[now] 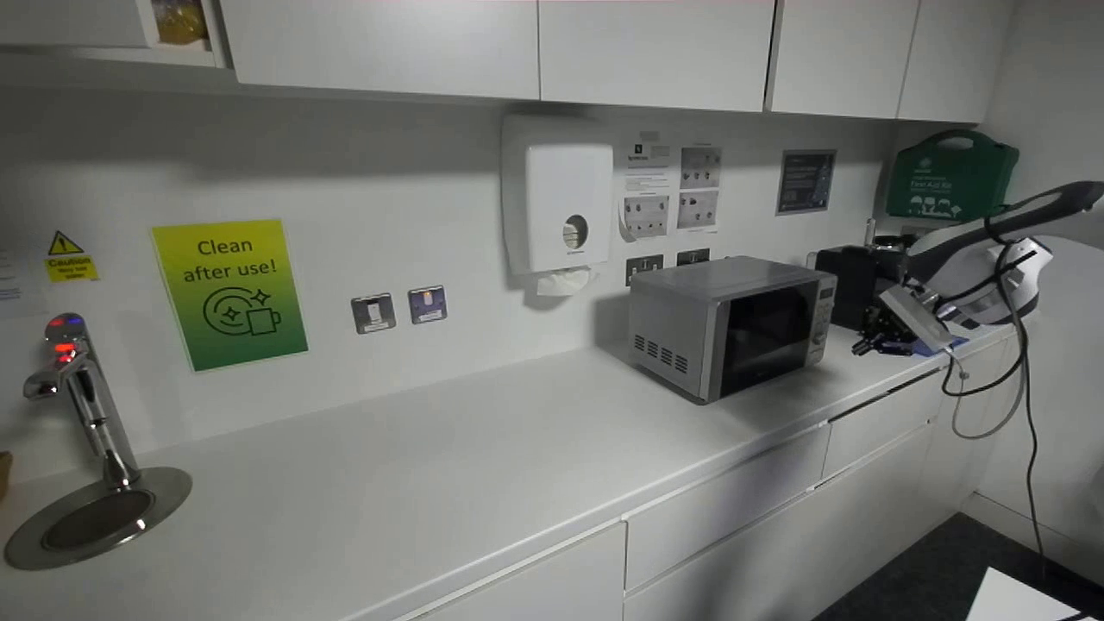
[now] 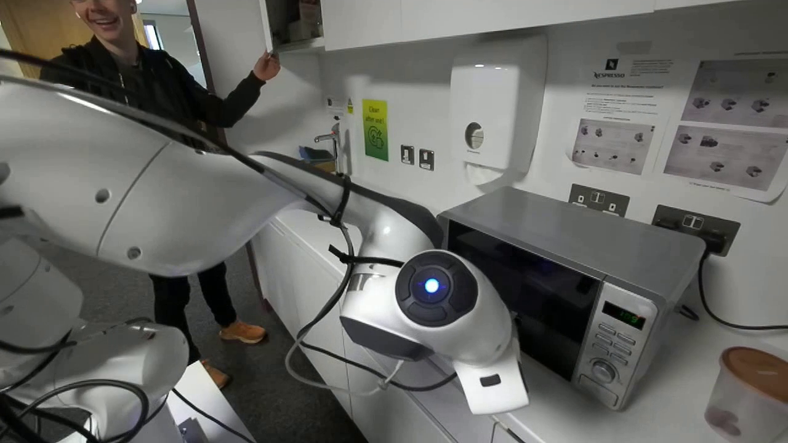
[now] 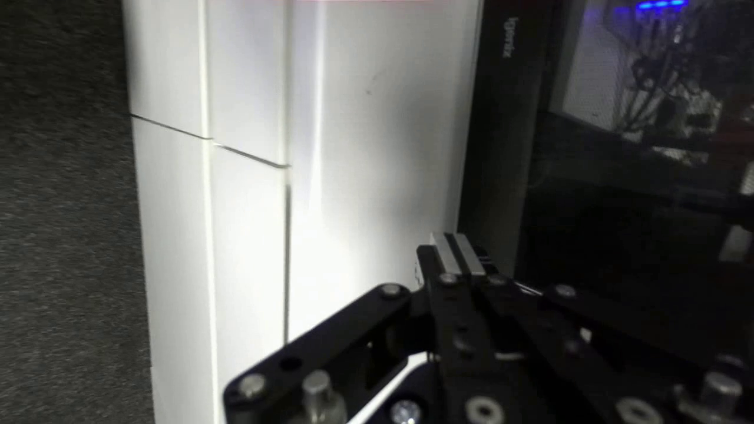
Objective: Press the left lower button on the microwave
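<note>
Igenix microwave (image 2: 566,277) sits on the counter (image 1: 483,466), right of centre in both ext. views; its control panel (image 2: 617,344) is at lower right in an ext. view. Gripper (image 3: 457,253) is closed, fingertips (image 3: 446,252) together, nothing in them, so OK as a blunt poker. Wrist view has them right of lower centre, by the door (image 3: 607,176); can't tell if touching. No btns in sight there, so prob. not lined up yet. Target is prob. the bottom-left small btn (image 2: 600,350), just above the knob (image 2: 603,371); the long bar (image 2: 597,389) under it could be meant, worth a check. For a clean press: keep tips together, get square to the panel, centre on that btn only, push straight in, short & light, back straight off. Too much shove might slide the microwave.
</note>
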{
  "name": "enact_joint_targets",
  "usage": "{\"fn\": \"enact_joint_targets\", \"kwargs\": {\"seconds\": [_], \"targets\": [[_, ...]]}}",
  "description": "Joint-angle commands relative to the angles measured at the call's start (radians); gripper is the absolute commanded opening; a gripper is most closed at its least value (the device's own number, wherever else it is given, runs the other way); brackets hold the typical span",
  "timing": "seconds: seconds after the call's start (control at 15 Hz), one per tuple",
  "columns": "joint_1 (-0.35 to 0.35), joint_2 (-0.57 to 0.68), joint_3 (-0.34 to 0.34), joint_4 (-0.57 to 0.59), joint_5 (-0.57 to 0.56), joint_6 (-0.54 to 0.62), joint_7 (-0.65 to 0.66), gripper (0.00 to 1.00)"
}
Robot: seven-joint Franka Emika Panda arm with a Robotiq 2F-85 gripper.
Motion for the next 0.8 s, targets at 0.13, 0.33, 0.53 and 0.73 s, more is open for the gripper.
{"fn": "enact_joint_targets", "kwargs": {"seconds": [0.13,0.33,0.53,0.73], "targets": [[-0.405,0.181,0.344,0.024,-0.214,-0.164,0.193,0.0],[-0.56,0.189,0.488,0.004,-0.497,-0.142,0.385,0.0],[-0.681,0.129,0.608,0.007,-0.769,-0.298,0.489,0.25],[-0.822,0.175,0.752,0.001,-0.729,-0.342,0.434,0.41]]}}
